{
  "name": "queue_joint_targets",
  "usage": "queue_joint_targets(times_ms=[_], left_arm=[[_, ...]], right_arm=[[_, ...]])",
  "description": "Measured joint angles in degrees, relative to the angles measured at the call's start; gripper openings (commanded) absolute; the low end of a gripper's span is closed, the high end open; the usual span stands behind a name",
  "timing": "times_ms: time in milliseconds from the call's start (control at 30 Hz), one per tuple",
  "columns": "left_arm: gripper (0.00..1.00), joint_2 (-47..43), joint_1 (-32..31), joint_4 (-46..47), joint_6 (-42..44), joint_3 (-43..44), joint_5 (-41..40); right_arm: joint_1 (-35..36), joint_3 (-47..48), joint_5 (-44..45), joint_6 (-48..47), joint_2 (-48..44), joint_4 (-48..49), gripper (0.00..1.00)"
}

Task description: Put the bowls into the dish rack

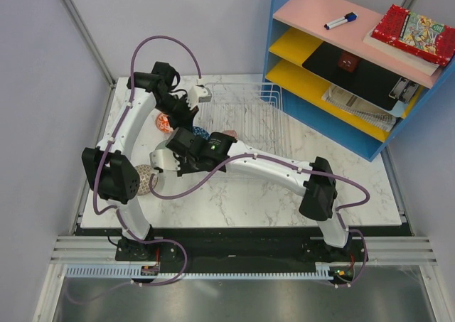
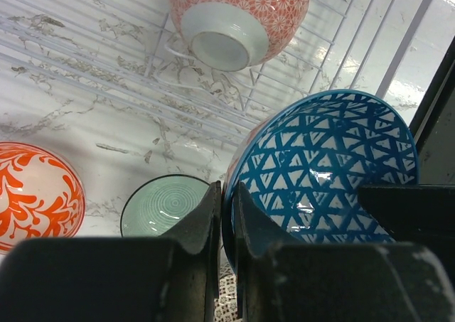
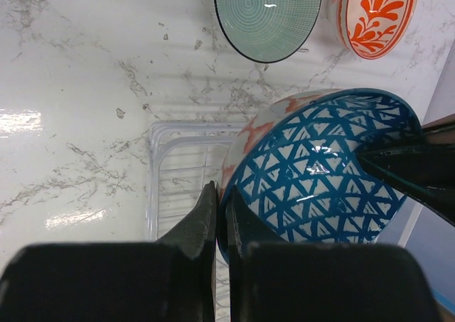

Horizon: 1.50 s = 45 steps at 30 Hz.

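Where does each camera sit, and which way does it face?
Top external: above, behind the bases, looking down on the table; left arm and right arm show.
Left wrist: on the left arm, looking down at the dish rack; left gripper pinches the blue bowl.
Right wrist: on the right arm, looking down at the table; right gripper pinches the same bowl.
Both wrist views share that bowl.

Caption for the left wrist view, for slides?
Left gripper pinching blue bowl rim; red bowl sits in dish rack.

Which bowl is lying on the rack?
The red flowered bowl, tipped, white foot showing. The green bowl and orange bowl sit on marble; the blue bowl is gripped.
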Motion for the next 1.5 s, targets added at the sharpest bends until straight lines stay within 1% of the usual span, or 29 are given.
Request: queue_joint_targets(times_ms=[33, 67, 100, 133, 200, 233, 267, 300, 333, 367, 400, 567, 733, 800, 900, 1067, 1100, 1233, 1333, 1433, 1500], left_arm=[[0.19, 0.0, 0.0, 0.0, 0.0, 0.0, 0.0], [0.3, 0.0, 0.0, 0.0, 0.0, 0.0, 0.1], [0.39, 0.0, 0.0, 0.0, 0.0, 0.0, 0.2], [0.5, 0.0, 0.0, 0.0, 0.0, 0.0, 0.4], [0.65, 0.0, 0.0, 0.3, 0.0, 0.0, 1.0], [0.75, 0.0, 0.0, 0.6, -0.2, -0.2, 1.3], [0.78, 0.0, 0.0, 1.0, -0.3, -0.4, 1.5], [0.83, 0.0, 0.0, 1.4, -0.6, -0.8, 1.8], [0.9, 0.0, 0.0, 1.9, -0.8, -1.0, 2.1], [0.96, 0.0, 0.0, 2.7, -1.3, -1.4, 2.4], [0.99, -0.1, 0.0, 3.7, -1.8, -1.7, 2.6], [1.0, -2.8, 0.5, 10.0, -6.2, -2.6, 3.9], [1.0, -9.7, 3.3, 19.4, -12.6, -3.2, 5.3], [1.0, -12.9, 5.6, 24.2, -16.0, -4.5, 5.4], [1.0, -17.2, 11.0, 31.5, -21.4, -7.9, 5.4], [1.0, -20.6, 20.7, 39.6, -27.0, -15.0, 5.7], [1.0, -21.0, 22.7, 40.8, -27.6, -17.5, 6.1], [1.0, -21.9, 26.6, 43.7, -28.2, -26.4, 9.4], [1.0, -22.8, 27.7, 44.8, -28.1, -33.5, 11.5], [1.0, -24.0, 28.2, 45.1, -27.8, -37.9, 13.6], [1.0, -25.3, 28.9, 45.8, -27.4, -39.8, 16.1]], right_arm=[[0.1, 0.0, 0.2, 0.0, 0.0, -0.1, 0.0], [0.2, 0.0, 0.4, -0.2, 0.0, -0.2, 0.0], [0.2, 0.0, 0.5, -0.2, 0.0, -0.2, 0.0], [0.2, 0.0, 0.5, -0.3, 0.0, -0.4, 0.0], [0.4, 0.0, 0.4, -0.3, 0.0, -0.7, 0.0], [0.6, 0.0, 0.3, -0.3, 0.0, -0.9, 0.0], [0.7, 0.0, 0.1, -0.1, 0.0, -1.0, 0.0], [0.9, 0.0, 0.0, -0.1, 0.0, -1.0, 0.0], [1.0, 0.0, -0.1, 0.1, 0.0, -0.9, 0.0], [1.0, 0.0, -0.2, 0.3, 0.0, -0.8, 0.0], [1.1, 0.0, -0.4, 0.5, 0.0, -0.7, 0.0], [1.2, -0.9, -0.6, 1.9, 0.0, 1.3, 0.0], [1.0, -3.5, -0.7, 4.0, 0.0, 3.4, 0.0], [0.7, -4.3, -1.0, 5.1, -0.1, 4.3, 0.0], [0.0, -6.3, -2.0, 7.5, -1.1, 6.3, 0.0], [-3.4, -10.6, -5.8, 13.4, -5.7, 9.7, 0.0], [-4.9, -11.8, -7.5, 15.2, -7.2, 10.7, 0.0], [-12.2, -14.8, -14.9, 22.2, -12.9, 13.9, 0.0], [-20.0, -16.2, -22.3, 28.2, -16.5, 16.8, 0.0], [-26.9, -17.8, -29.7, 34.0, -18.8, 20.2, 0.0], [-31.6, -20.1, -37.2, 39.5, -20.0, 23.8, 0.0]])
